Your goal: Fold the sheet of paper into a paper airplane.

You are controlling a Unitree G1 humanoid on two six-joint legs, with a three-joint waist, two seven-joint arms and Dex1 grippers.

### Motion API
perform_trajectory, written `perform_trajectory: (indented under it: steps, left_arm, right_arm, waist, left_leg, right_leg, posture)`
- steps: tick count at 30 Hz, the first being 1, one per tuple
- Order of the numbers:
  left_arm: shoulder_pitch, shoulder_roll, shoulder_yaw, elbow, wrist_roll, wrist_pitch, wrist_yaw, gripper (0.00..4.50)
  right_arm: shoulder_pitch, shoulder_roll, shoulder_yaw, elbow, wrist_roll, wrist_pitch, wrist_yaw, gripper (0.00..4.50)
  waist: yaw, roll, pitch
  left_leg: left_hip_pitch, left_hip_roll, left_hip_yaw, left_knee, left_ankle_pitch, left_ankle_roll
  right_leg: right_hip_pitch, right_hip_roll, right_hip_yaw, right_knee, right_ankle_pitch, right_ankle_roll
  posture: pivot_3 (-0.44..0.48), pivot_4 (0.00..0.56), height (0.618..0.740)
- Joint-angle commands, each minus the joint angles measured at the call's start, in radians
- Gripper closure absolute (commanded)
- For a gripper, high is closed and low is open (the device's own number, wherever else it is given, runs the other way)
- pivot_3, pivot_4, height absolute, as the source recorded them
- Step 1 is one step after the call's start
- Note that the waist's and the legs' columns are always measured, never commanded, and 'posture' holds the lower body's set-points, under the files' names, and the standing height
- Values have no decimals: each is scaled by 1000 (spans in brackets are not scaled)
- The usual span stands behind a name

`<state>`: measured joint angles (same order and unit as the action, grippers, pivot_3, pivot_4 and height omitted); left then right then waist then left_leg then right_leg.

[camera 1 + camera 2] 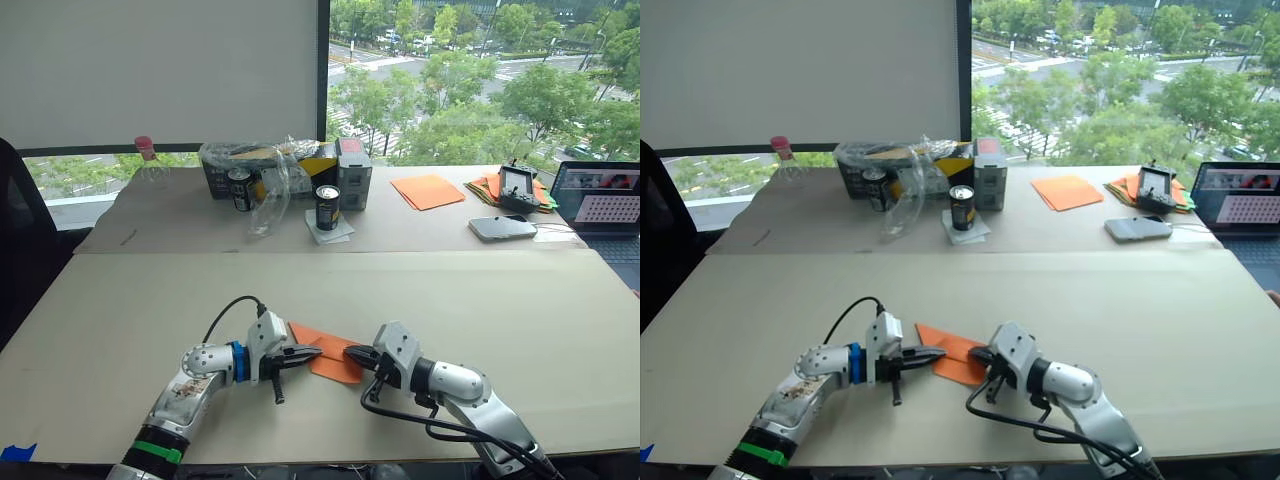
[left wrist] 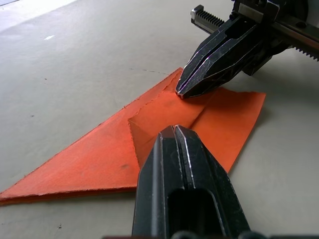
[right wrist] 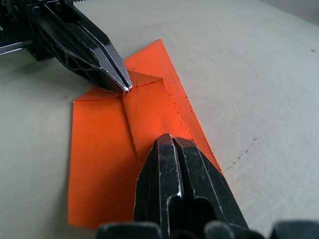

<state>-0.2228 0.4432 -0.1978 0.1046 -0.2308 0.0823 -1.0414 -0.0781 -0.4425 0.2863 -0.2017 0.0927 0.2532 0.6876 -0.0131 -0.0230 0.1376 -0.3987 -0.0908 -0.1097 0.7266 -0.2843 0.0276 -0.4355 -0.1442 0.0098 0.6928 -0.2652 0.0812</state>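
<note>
Left eye view: The paper (image 1: 330,354) lies flat on the worktop (image 1: 480,300), near the middle of the near edge. It is folded into a layered orange wedge. The left end effector (image 1: 310,353) reaches in from the robot's left and the right end effector (image 1: 352,354) from the right; both tips rest over the paper, close together. At the far edge stand two cans (image 1: 327,207), a clear plastic bag (image 1: 262,165), a grey box (image 1: 353,172) and a bottle with a pink cap (image 1: 147,160). Toward the far right corner lie smooth orange sheets (image 1: 428,190), a multicoloured pile (image 1: 487,187), a handheld controller (image 1: 518,187), a phone (image 1: 503,228) and a laptop (image 1: 601,200).

Right eye view: The same layout is seen. The paper sits between the two end effectors, and both touch it.

Left wrist view: The left end effector (image 2: 174,130) has its fingers pressed together, with nothing gripped; its tip bears down on a folded flap of the paper. The right end effector (image 2: 182,91), also closed to a point, presses the crease just beyond. The wedge tapers to a sharp point.

Right wrist view: The right end effector (image 3: 171,139) is fully closed and empty, and rests on the paper's upper layer. The left end effector (image 3: 124,88) touches the flap corner with its closed tip. The paper's square end lies beside the right end effector.
</note>
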Motion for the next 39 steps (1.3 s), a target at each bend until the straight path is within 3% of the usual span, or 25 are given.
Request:
perform_trajectory:
  steps: [1,12,20,25,26,36,39]
  left_arm:
    - [12,27,19,49,24,7,20,4500]
    - [45,75,161,-88,-118,121,42,4500]
    - [28,160,198,-153,-161,208,-3,4500]
    - [19,175,226,-192,-185,249,15,4500]
    - [20,176,227,-197,-184,252,18,4500]
    - [49,186,222,-220,-165,289,38,4500]
    - [47,187,220,-213,-161,288,42,4500]
  right_arm:
    - [33,-13,25,53,-27,37,4,4457]
    - [-1,-27,-72,-1,74,-26,65,4457]
    - [-119,-154,-163,-146,280,234,202,4457]
    - [-130,-212,-173,-182,334,341,227,4457]
    - [-130,-208,-183,-183,353,359,225,3888]
    - [-135,-219,-253,-172,445,458,210,463]
    - [-136,-223,-262,-157,453,465,212,463]
  waist:
    - [0,1,0]
    - [2,0,2]
    - [12,1,17]
    - [14,0,17]
    - [15,0,17]
    - [18,0,19]
    - [18,0,19]
  left_leg:
    - [0,0,0,0,0,0]
    - [-2,-1,0,-1,0,0]
    - [-13,-4,0,1,0,0]
    - [-25,-3,0,0,2,-3]
    - [-25,-3,0,0,2,-3]
    - [-25,-3,0,1,2,-3]
    - [-25,-3,0,1,3,-3]
  right_leg:
    - [0,0,0,0,0,0]
    - [-3,0,0,0,0,0]
    - [-8,-3,0,-1,5,-7]
    - [-21,-3,0,1,6,-8]
    - [-22,-3,0,1,6,-9]
    - [-21,-3,0,1,7,-10]
    - [-21,-3,0,1,8,-10]
  posture:
    - [0,150,670]
    - [0,150,670]
    - [0,150,670]
    - [0,150,670]
    - [0,150,670]
    - [0,150,670]
    - [0,150,670]
